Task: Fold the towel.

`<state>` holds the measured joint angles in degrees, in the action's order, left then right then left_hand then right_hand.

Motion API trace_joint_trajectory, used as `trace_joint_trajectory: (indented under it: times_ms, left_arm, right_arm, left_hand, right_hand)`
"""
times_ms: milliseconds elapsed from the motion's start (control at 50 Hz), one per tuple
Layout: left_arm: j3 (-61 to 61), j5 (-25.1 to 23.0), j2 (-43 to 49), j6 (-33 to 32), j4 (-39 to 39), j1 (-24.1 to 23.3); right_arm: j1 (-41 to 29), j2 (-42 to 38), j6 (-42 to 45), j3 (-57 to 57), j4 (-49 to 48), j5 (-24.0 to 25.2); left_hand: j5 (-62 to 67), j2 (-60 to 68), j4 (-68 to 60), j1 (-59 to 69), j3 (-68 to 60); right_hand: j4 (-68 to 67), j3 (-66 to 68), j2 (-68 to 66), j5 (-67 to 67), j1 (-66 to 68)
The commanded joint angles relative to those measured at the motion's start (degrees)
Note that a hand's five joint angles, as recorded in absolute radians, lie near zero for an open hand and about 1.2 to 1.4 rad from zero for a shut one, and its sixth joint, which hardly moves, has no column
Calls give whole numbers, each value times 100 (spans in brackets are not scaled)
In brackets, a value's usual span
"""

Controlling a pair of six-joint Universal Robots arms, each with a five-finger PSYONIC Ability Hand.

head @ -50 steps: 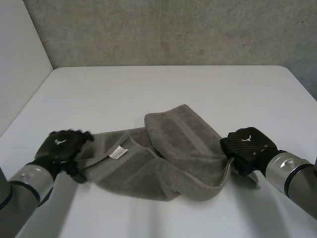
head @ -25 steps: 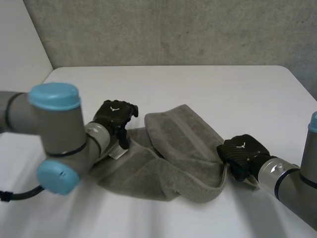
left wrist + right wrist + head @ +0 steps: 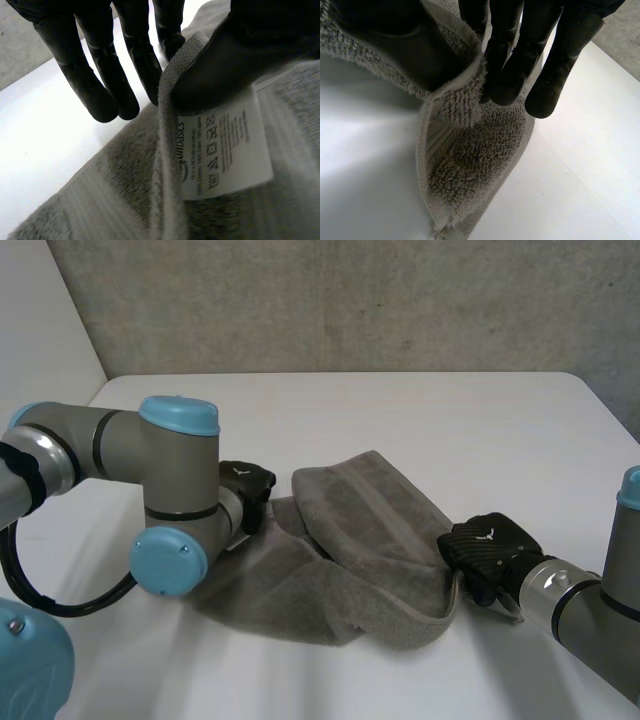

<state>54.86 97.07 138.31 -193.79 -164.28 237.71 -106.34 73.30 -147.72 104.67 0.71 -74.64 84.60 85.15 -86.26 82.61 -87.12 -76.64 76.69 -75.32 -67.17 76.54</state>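
A grey towel (image 3: pixel 370 530) lies crumpled across the middle of the white table (image 3: pixel 400 410), its far part doubled over. My left hand (image 3: pixel 245 488) sits at the towel's left edge, partly behind its own arm. In the left wrist view its thumb (image 3: pixel 215 65) presses the towel's hem (image 3: pixel 167 150) beside a white care label (image 3: pixel 225 150), with the fingers (image 3: pixel 95 85) on the hem's other side. My right hand (image 3: pixel 485 545) is at the towel's right end. There its thumb (image 3: pixel 395 45) and fingers (image 3: pixel 550 65) pinch the towel's edge (image 3: pixel 455 100), which hangs lifted off the table.
The left arm's elbow, with light-blue caps (image 3: pixel 180 420), bends low over the table left of the towel. A concrete wall (image 3: pixel 350 300) stands behind the table. Bare tabletop lies beyond the towel and in front of it.
The left arm swung in from the towel's near-left end to its edge by the label, and its hand closed on the hem. The right hand barely shifted, keeping its pinch.
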Motion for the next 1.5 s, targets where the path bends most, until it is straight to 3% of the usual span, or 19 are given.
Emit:
trace_joint_trajectory:
  times_ms: [20, 100, 200, 300, 520, 640, 700, 800, 860, 920, 960, 1020, 1060, 1080, 1120, 1160, 1220, 1340, 1500]
  left_arm:
    - [418, -31, -576, 34, -7, -225]
    - [657, -22, -1078, 113, -148, -208]
    - [1132, -13, -2019, 219, -605, -102]
    - [1798, -57, -3693, 858, -956, 266]
    - [2852, -136, -5279, 1748, -1527, 758]
    - [3382, -338, -5227, 1739, -1765, 1049]
    - [3601, -567, -4787, 1739, -1915, 1198]
    - [3452, -804, -3706, 1695, -2170, 1234]
    - [2872, -804, -2994, 1607, -2354, 1260]
    - [2006, -813, -2364, 1581, -2477, 1295]
    - [1474, -804, -2133, 1616, -2530, 1321]
    - [323, -734, -1834, 1730, -2838, 1365]
    - [-143, -699, -1782, 1801, -3075, 1365]
    - [-499, -681, -1773, 1897, -3379, 1365]
    - [-749, -690, -1799, 2021, -3778, 1383]
    - [-907, -725, -1878, 2248, -4626, 1453]
    - [-864, -777, -1948, 2398, -5103, 1497]
    - [-195, -936, -1984, 2434, -4947, 1515]
    - [2002, -1498, -2256, 2425, -5132, 1805]
  right_arm:
    - [61, 35, 7, -43, -1, -51]
    - [96, 176, -55, -140, -1, -95]
    - [280, 1298, -64, -683, 262, -139]
    - [473, 1958, -81, -1560, 884, -104]
    - [659, 1882, 365, -3505, 3029, 186]
    - [343, 969, 1253, -3620, 3277, -85]
    - [228, 721, 1386, -3629, 3269, -253]
    - [-149, -717, 1641, -4294, 3033, -998]
    - [-203, -1116, 1641, -4631, 2776, -1123]
    - [-308, -1705, 1615, -5378, 1889, -1308]
    - [-405, -1915, 1589, -5920, 525, -1421]
    - [-431, -1898, 1553, -6011, -414, -1431]
    - [-449, -1741, 1518, -5723, -2347, -1404]
    - [-449, -1740, 1518, -5721, -2356, -1404]
    - [-449, -1251, 1510, -5222, -3600, -1369]
    - [-440, -1022, 1501, -5054, -3718, -1317]
    - [-414, -931, 1492, -4930, -3500, -1203]
    - [-431, -993, 1492, -4536, -2351, -1053]
    - [-352, -1011, 1483, -3298, -1882, -465]
  left_hand:
    - [-1460, -515, 626, -261, 712]
    - [-1460, -515, 626, -261, 712]
    - [-1460, -515, 626, -261, 712]
    - [-1460, -515, 626, -261, 712]
    - [-1460, -515, 626, -261, 712]
    - [-1460, -515, 626, -261, 712]
    - [-1460, -515, 626, -261, 712]
    - [-1460, -515, 626, -261, 712]
    - [-1460, -515, 626, -261, 712]
    - [-1460, -515, 626, -261, 712]
    - [-1460, -515, 626, -261, 712]
    - [-1460, -515, 626, -261, 712]
    - [-1460, -515, 626, -261, 712]
    - [-1460, -515, 626, -261, 712]
    - [-1460, -515, 626, -261, 712]
    - [-1460, -515, 626, -261, 712]
    - [-1460, -515, 626, -261, 712]
    - [-1460, -515, 626, -261, 712]
    - [-1460, -515, 626, -261, 712]
  right_hand:
    - [-336, 331, -468, -283, 346]
    - [-336, 331, -468, -283, 346]
    - [-336, 331, -468, -283, 346]
    - [-336, 331, -468, -283, 346]
    - [-336, 331, -468, -283, 346]
    - [-336, 331, -468, -283, 346]
    - [-336, 331, -468, -283, 346]
    - [-336, 331, -468, -283, 346]
    - [-336, 331, -468, -283, 346]
    - [-336, 331, -468, -283, 346]
    - [-336, 331, -468, -283, 346]
    - [-336, 331, -468, -283, 346]
    - [-336, 331, -468, -283, 346]
    - [-336, 331, -468, -283, 346]
    - [-336, 331, -468, -283, 346]
    - [-336, 331, -468, -283, 346]
    - [-336, 331, -468, -283, 346]
    - [-336, 331, -468, -283, 346]
    - [-336, 331, -468, -283, 346]
